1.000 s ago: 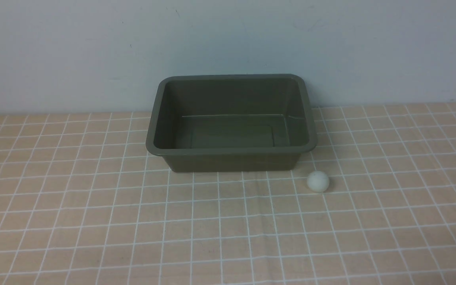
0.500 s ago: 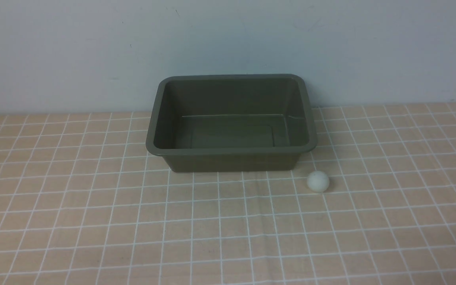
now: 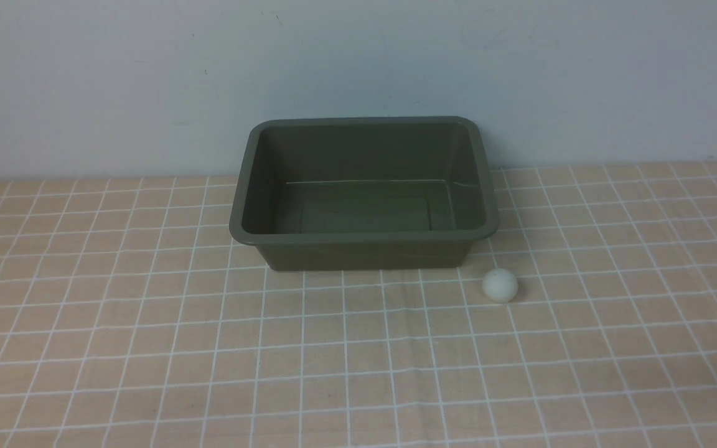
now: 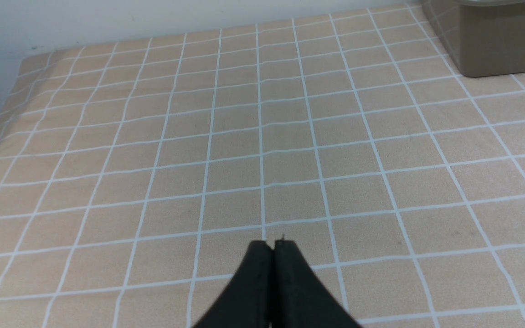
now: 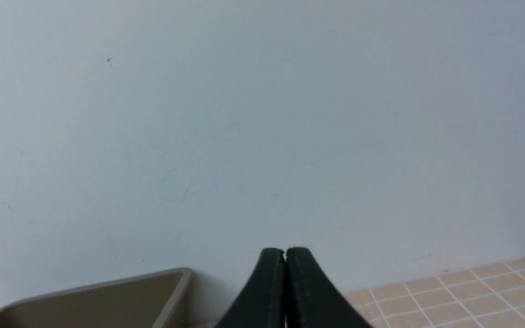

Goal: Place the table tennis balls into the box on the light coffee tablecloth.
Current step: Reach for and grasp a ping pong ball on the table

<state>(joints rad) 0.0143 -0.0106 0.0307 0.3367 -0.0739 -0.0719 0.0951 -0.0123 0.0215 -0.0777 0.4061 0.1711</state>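
Bare tablecloth lies round the ball; the box stands near, behind-left.

The left tool hangs above the light coffee tablecloth, its two black fingers pressed together. A corner of the box stands on the cloth well ahead, near the wall.

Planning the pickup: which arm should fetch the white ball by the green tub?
Right, probably. The small matte white ball lies on the robot's right, off the near right corner of the dark olive-green rectangular plastic tub. The left claw and right claw are both shut.
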